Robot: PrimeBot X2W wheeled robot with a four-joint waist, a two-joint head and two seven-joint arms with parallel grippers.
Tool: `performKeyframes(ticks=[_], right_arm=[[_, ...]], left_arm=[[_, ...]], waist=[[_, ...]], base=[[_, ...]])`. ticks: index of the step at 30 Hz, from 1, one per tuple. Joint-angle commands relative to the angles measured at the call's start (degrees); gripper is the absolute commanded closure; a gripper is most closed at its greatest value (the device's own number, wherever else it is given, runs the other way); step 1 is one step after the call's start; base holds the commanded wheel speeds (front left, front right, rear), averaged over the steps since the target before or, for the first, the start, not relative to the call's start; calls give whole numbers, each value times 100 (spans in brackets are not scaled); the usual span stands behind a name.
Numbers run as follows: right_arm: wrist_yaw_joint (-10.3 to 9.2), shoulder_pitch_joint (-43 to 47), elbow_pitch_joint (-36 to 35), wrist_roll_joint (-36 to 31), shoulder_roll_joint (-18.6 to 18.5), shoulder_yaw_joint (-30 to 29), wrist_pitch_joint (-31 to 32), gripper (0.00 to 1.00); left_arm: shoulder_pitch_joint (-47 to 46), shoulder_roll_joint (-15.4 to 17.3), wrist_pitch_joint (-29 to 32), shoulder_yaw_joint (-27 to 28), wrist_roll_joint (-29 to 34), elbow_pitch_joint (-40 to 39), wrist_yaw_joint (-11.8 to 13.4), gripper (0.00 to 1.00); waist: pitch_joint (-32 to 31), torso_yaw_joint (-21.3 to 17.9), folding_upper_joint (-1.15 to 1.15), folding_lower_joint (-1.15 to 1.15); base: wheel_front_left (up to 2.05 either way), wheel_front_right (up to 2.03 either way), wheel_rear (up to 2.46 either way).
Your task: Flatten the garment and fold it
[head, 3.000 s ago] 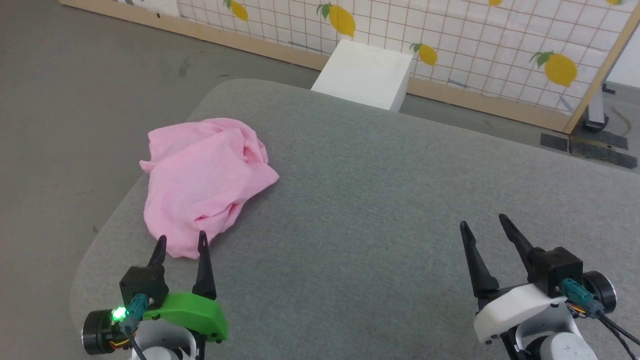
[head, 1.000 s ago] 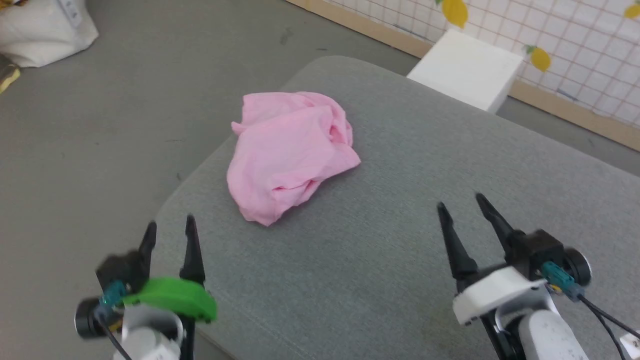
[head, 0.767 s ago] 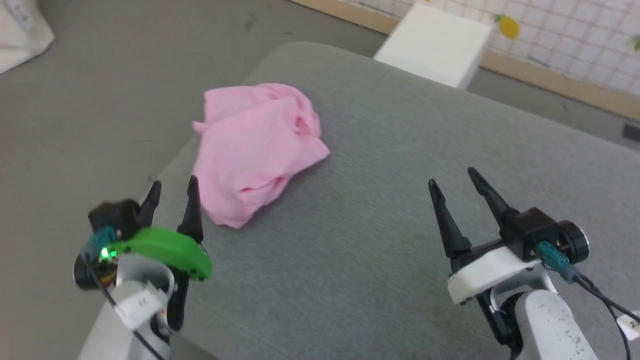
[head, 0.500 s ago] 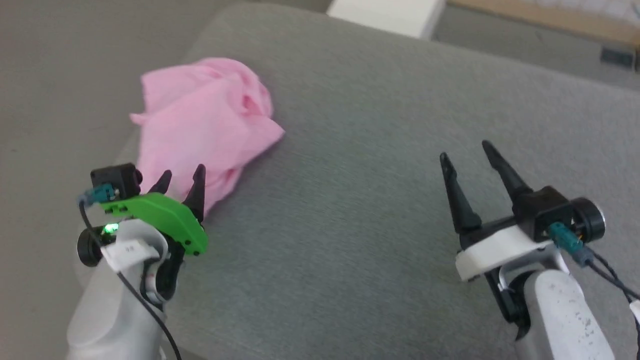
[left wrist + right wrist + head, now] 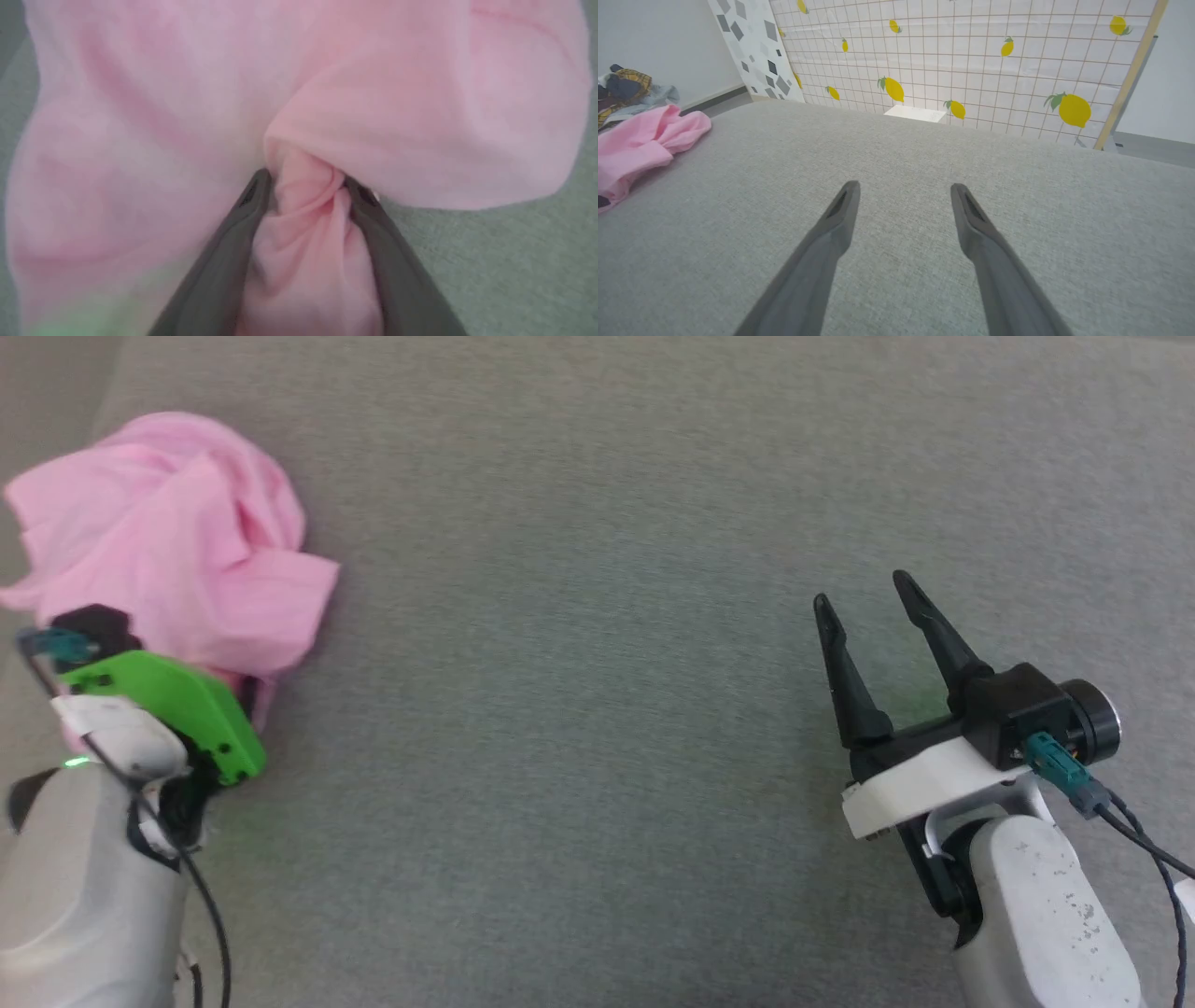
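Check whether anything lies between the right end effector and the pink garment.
Nothing visible does. Bare grey cushion separates the right end effector from the garment, which lies bunched far to its left.

Garment [image 5: 177,551]: light pink, thin, crumpled in a loose heap. Lies near the left edge of the grey padded surface [image 5: 607,616].
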Motion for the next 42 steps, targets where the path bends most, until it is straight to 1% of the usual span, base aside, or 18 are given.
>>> performKeyframes(ticks=[1, 2, 6, 9, 10, 12, 14, 18, 21, 24, 28, 33, 37, 39, 42], right_arm=[[-9, -34, 58, 56, -4, -36, -67, 0], [-9, -13, 98, 70, -4, -57, -81, 0], [-9, 99, 271, 142, -4, -85, -154, 0], [-9, 189, 368, 227, -4, -102, -202, 0], [-9, 229, 399, 260, -4, -108, -219, 0], [-9, 309, 449, 318, -4, -109, -243, 0], [-9, 385, 495, 369, -4, -115, -265, 0], [-9, 543, 536, 445, -4, -214, -298, 0], [-9, 661, 518, 436, -4, -331, -304, 0], [-9, 758, 463, 402, -4, -465, -278, 0], [-9, 839, 366, 385, -4, -613, -228, 0], [-9, 894, 243, 361, -4, -623, -148, 0], [-9, 897, 155, 374, -4, -615, -112, 0], [-9, 902, 132, 384, -4, -603, -105, 0], [-9, 935, 115, 392, -4, -625, -100, 0]], left_arm=[[316, -132, -147, -67, 65, 209, 169, 100], [321, -80, -414, -10, 139, 115, 217, 100], [296, 57, -2061, 329, 526, -314, 503, 100], [267, 166, -2968, 429, 799, -564, 582, 100], [242, 186, -3241, 442, 882, -690, 599, 100], [216, 236, -3600, 409, 1056, -952, 628, 100], [194, 258, -3802, 337, 1204, -1281, 648, 100], [144, 264, -3919, 84, 1444, -2016, 600, 100], [87, 138, -3935, -150, 1540, -2502, 569, 100], [-19, -116, -3891, -440, 1511, -2858, 489, 100], [-193, -527, -3842, -851, 1420, -3058, 363, 100], [-380, -989, -3783, -1283, 1202, -2946, 128, 100], [-388, -1265, -3602, -1677, 1041, -2606, -111, 100], [-300, -1364, -3346, -1902, 910, -2315, -248, 100], [-68, -1452, -2641, -2272, 672, -1698, -405, 100]], waist=[[59, -208, -1, 0], [-12, -189, -1, 0], [-457, -94, -1, 0], [-801, -56, -1, 0], [-938, -49, -1, 0], [-1174, -56, -1, 0], [-1395, -96, -1, 0], [-1748, -254, -1, 0], [-1939, -436, -1, 0], [-2062, -676, -1, 0], [-2148, -1054, -1, 0], [-2136, -1597, -1, 0], [-2039, -2030, -1, 0], [-1992, -2226, -1, 0], [-1932, -2438, -1, 0]], base=[[0, 0, 0], [0, 0, 0], [0, 0, 0], [0, 0, 0], [0, 0, 0], [0, 0, 0], [0, 0, 0], [0, 0, 0], [0, 0, 0], [0, 0, 0], [0, 0, 0], [0, 0, 0], [0, 0, 0], [0, 0, 0], [0, 0, 0]])
